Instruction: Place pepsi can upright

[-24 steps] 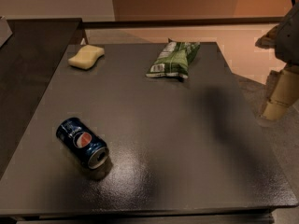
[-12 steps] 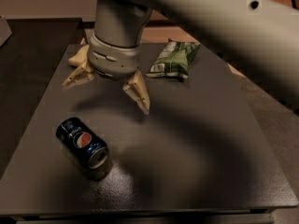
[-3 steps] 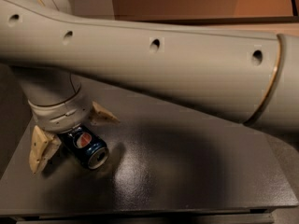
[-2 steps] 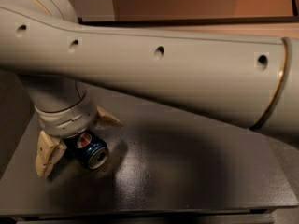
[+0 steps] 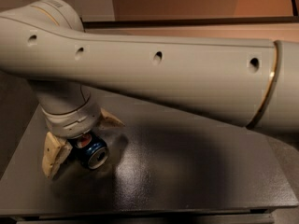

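Down from mid-table, where it hung four seconds ago, my gripper (image 5: pixel 84 146) now sits over the pepsi can (image 5: pixel 95 151) near the front left of the dark table (image 5: pixel 187 171). My fingers (image 5: pixel 53 155) are spread wide, one on either side of the can. It lies on its side, dark blue, with a patch of red and white logo showing and its silver end facing the front.
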`<action>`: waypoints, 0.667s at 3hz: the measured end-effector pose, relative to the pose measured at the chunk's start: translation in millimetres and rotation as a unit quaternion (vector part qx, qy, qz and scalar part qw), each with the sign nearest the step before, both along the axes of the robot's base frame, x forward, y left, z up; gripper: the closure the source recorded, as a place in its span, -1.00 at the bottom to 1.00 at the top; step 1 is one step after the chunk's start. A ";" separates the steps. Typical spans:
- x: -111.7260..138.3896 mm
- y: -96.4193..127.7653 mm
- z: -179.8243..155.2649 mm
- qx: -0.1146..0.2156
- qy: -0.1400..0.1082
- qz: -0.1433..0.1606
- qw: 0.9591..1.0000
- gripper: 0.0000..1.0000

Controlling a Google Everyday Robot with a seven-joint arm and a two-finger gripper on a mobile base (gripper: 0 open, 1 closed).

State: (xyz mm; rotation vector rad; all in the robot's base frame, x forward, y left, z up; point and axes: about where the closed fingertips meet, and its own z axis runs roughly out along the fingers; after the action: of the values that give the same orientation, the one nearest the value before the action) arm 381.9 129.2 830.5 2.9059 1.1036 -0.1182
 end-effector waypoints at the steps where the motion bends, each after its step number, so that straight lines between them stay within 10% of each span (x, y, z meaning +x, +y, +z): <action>1: 4.3 0.9 -3.8 -0.002 -0.003 0.000 1.000 -0.65; 2: 5.9 0.1 -4.0 -0.002 -0.005 -0.004 1.000 -0.16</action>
State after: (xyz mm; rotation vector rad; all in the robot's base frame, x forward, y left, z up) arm 387.8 129.3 826.5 2.9035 1.0897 -0.1069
